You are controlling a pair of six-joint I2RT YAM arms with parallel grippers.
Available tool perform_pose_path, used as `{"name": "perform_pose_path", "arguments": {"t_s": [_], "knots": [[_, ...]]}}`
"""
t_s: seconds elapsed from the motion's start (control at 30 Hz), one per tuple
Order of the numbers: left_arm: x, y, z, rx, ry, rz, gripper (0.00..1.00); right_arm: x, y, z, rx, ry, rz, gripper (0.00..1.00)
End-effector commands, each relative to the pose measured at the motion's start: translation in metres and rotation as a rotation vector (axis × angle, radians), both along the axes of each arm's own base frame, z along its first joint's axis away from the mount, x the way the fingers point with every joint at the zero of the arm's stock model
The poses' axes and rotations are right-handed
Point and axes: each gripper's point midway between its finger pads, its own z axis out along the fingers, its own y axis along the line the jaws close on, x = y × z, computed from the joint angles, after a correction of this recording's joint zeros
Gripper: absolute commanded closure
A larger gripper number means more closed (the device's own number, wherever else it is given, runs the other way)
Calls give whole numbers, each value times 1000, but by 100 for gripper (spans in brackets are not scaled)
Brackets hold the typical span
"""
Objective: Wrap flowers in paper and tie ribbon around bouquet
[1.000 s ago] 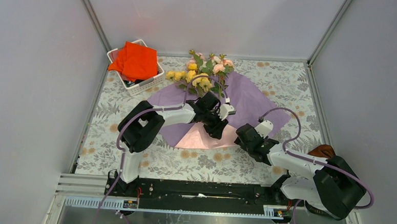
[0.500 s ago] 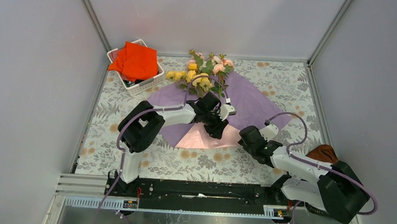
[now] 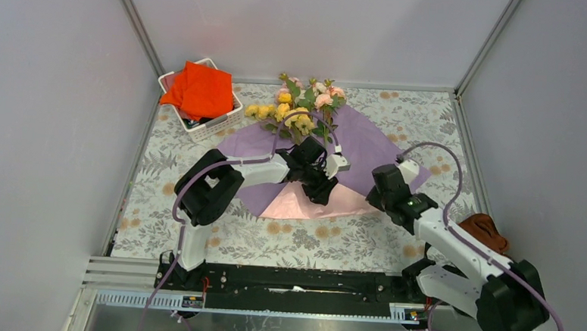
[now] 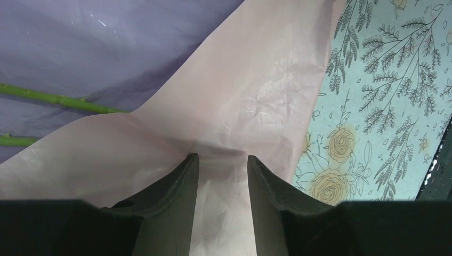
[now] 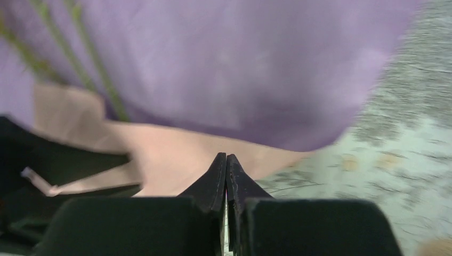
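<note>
My left end effector [image 4: 221,160] has its 2 fingers apart, tips resting on the pale pink face of the paper [image 3: 369,148], which creases just ahead of them; nothing is clamped between them. My right end effector [image 5: 226,158] has its fingers pressed together, hanging at the right end of the pink flap; that wrist view is blurred, so I cannot tell whether any paper is caught in the tips. The paper lies spread in the middle of the surface [image 3: 422,115], purple face up, its near corner folded over to show pink. The flowers [image 3: 303,105] lie on the paper's far edge, blooms toward the back wall; the green stems run across the purple and slip under the pink flap. A white basket [image 3: 215,123] holding an orange cloth [image 3: 200,88] sits at the far left corner, close beside the paper.
</note>
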Motion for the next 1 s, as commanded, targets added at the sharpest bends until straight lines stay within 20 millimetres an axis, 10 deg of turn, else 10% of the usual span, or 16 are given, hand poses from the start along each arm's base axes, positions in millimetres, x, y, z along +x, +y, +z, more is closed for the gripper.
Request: {"name": "perform_pose_path", "arguments": {"t_s": [0.0,0.2,0.47,0.73,0.97], "knots": [[-4,22,-38,112,9,19,54,8,84,7,227,45,367,100],[-5,23,-41,118,16,21,53,-15,104,-45,334,287,402,100],[-4,26,-40,126,0,19,54,-30,13,-78,342,351,72,100],[-4,29,-42,132,-14,10,53,-10,-80,-50,291,140,-292,100],[-8,30,-40,122,-5,17,53,-2,-66,-5,294,121,-188,89]]}}
